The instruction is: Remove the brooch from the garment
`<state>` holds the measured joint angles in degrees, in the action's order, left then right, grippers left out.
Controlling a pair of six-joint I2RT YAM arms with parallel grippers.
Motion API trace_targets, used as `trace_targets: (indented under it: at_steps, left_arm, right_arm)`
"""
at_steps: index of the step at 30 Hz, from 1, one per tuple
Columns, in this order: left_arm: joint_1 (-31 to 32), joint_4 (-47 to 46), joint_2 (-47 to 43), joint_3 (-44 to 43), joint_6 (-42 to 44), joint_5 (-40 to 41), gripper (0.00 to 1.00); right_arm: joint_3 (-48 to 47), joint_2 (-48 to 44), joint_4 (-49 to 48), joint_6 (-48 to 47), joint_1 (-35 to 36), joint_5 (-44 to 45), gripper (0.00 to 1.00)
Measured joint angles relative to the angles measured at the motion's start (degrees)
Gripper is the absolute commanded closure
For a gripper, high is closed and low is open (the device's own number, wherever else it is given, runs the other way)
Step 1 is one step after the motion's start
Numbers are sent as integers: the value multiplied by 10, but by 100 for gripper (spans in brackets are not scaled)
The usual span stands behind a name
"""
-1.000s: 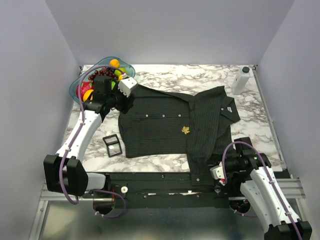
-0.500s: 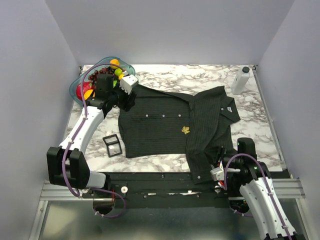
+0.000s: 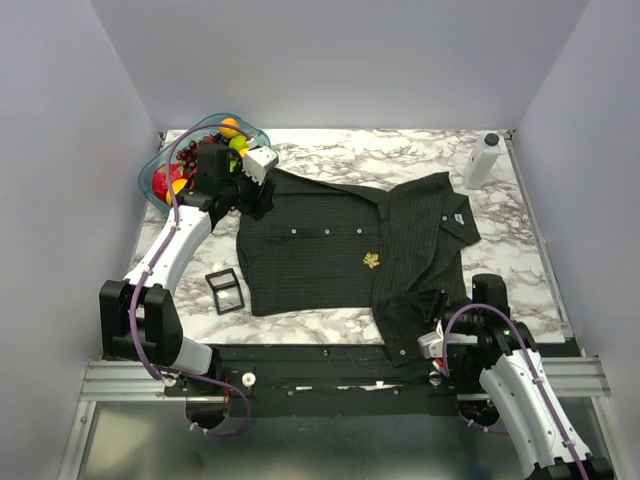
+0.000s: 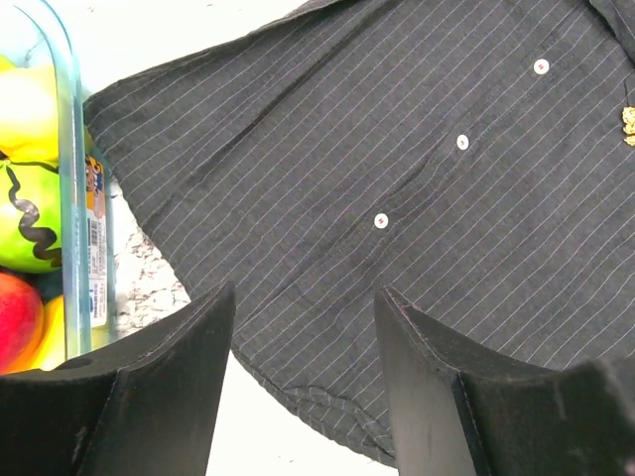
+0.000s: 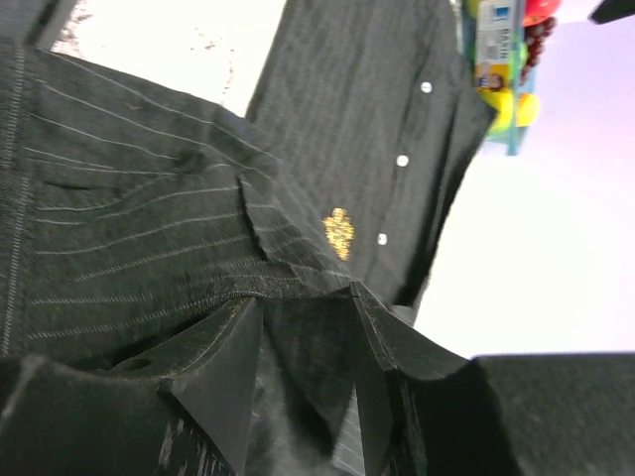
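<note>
The garment (image 3: 310,250), a black pinstriped shirt, lies spread on the marble table. Its gold brooch (image 3: 371,261) is pinned near the middle of the front. My left gripper (image 3: 258,203) hovers over the shirt's far left corner. In the left wrist view it (image 4: 303,293) is open above the hem, with the garment (image 4: 397,149) below and the brooch (image 4: 629,121) at the right edge. My right gripper (image 3: 437,332) is at the near sleeve. In the right wrist view its jaws (image 5: 308,297) are part open around a fold of the garment (image 5: 129,218), and the brooch (image 5: 338,232) lies just beyond.
A glass bowl of fruit (image 3: 150,170) stands at the far left, right behind the left gripper, its rim (image 4: 69,198) close to the shirt. A black buckle frame (image 3: 224,291) lies left of the shirt. A white bottle (image 3: 481,160) stands at the far right corner.
The left arm has stretched a little farther toward the shirt's far corner. The right arm has moved a little away from the near edge, and the sleeve end has shifted slightly with it.
</note>
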<state>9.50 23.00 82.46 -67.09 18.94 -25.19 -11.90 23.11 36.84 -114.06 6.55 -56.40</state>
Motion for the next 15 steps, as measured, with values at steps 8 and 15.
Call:
trace_targets:
  at_steps: [8, 15]
  left_arm:
    - [0, -3, 7, -10, -6, -1, 34]
    - [0, -3, 13, -10, -11, -4, 34]
  right_arm:
    - [8, 24, -43, 0, 0, 3, 52]
    - [7, 18, -43, 0, 0, -5, 40]
